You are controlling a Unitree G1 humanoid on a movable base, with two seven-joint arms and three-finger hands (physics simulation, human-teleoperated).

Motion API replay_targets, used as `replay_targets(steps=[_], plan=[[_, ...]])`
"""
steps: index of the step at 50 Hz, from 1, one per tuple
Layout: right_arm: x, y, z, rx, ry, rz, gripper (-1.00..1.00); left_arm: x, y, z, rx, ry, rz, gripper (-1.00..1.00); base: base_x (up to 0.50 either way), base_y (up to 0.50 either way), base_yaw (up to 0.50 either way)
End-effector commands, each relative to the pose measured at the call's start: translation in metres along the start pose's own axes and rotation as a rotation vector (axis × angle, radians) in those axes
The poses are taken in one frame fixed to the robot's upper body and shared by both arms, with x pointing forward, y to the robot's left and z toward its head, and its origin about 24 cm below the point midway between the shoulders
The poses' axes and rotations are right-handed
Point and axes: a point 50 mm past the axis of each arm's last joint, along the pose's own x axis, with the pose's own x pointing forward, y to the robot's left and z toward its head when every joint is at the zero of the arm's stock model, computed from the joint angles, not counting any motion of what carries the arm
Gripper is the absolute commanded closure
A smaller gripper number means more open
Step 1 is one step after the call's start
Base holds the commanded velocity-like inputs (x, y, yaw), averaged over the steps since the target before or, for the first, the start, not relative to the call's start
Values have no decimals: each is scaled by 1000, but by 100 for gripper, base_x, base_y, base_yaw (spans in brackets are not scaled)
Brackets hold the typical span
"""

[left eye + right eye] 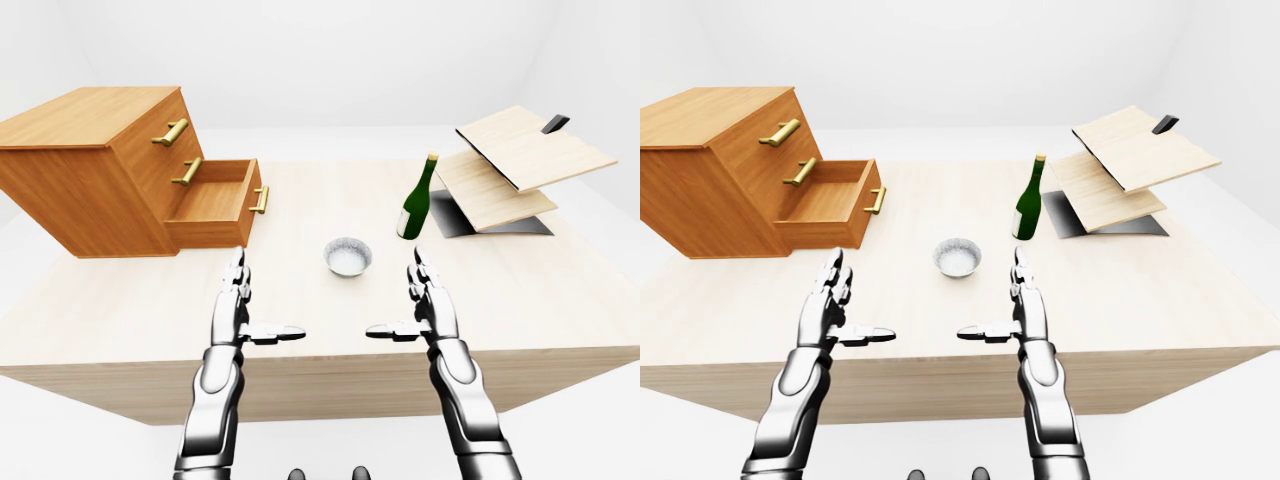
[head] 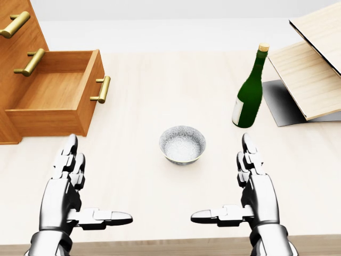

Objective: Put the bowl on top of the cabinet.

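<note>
A small grey bowl [image 2: 182,144] sits upright on the light wooden table [image 2: 160,96], in the middle of the head view. The wooden cabinet [image 1: 90,170] stands at the left, its flat top [image 1: 85,115] bare and its lowest drawer [image 2: 50,101] pulled out. My left hand [image 2: 80,184] is open, below and left of the bowl. Below and right of the bowl, my right hand [image 2: 240,184] is open too. Neither hand touches the bowl; both thumbs point inward.
A green wine bottle [image 2: 249,93] stands upright to the right of the bowl. Slanted wooden boards on a dark stand [image 1: 505,170] fill the table's right side. The table's near edge [image 1: 320,375] lies just under my wrists.
</note>
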Motion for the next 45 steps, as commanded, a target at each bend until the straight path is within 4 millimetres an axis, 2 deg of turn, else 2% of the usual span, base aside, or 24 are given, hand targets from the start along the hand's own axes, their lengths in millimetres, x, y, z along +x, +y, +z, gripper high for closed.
replay_targets(steps=[1,25,38,45], plan=[[-1,-2,4,-19,9,-7,-100,-2,1,9,8,-12,-6,-100,0,0,0],[-6,-7,48,-54,-168,-23,-100,-5,11,38,29,-135,11,-100,0,0,0],[-11,-7,64,-78,-235,-19,-100,-15,18,77,57,-302,20,-100,0,0,0],[-14,-8,73,-79,-276,-15,-100,-19,19,88,69,-351,19,-100,0,0,0]])
